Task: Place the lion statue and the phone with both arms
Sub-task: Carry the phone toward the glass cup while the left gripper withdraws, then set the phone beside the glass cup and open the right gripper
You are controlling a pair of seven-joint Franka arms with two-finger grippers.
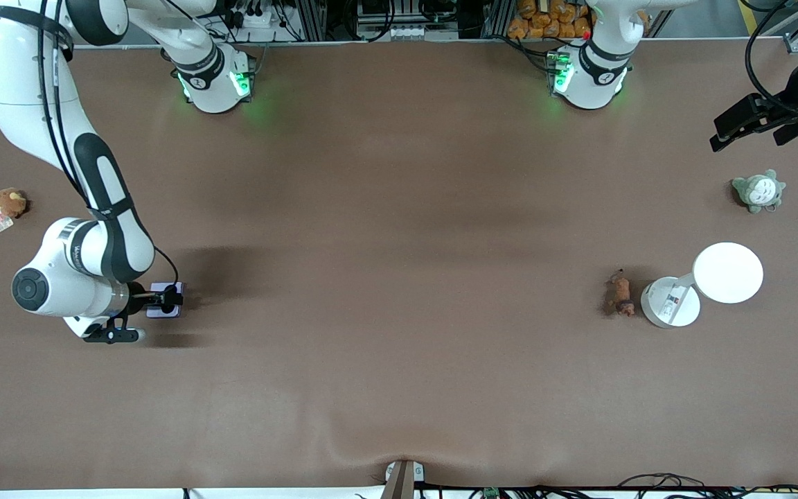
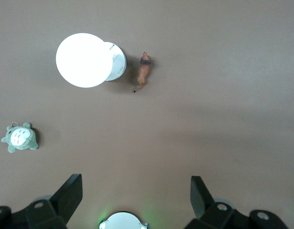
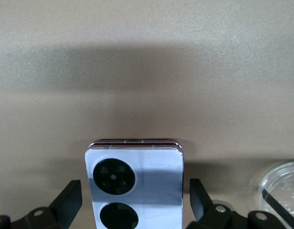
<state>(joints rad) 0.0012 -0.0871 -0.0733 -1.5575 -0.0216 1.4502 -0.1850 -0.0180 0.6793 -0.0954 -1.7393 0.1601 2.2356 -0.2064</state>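
Observation:
The pale lavender folded phone (image 1: 156, 310) lies on the table near the right arm's end, its two black camera circles up (image 3: 151, 167). My right gripper (image 1: 167, 299) is low over it, open, with one finger on each side (image 3: 133, 191) and a gap to each finger. The reddish-brown lion statue (image 1: 622, 294) lies on the table toward the left arm's end, beside the lamp base; it also shows in the left wrist view (image 2: 144, 71). My left gripper (image 1: 721, 132) is open and empty, high over the left arm's end of the table (image 2: 136, 188).
A white disc lamp (image 1: 728, 272) with a round base (image 1: 670, 301) stands next to the lion statue. A grey-green plush (image 1: 758, 190) lies farther from the front camera than the lamp. A round brown plush with a tag (image 1: 9, 203) lies at the right arm's end.

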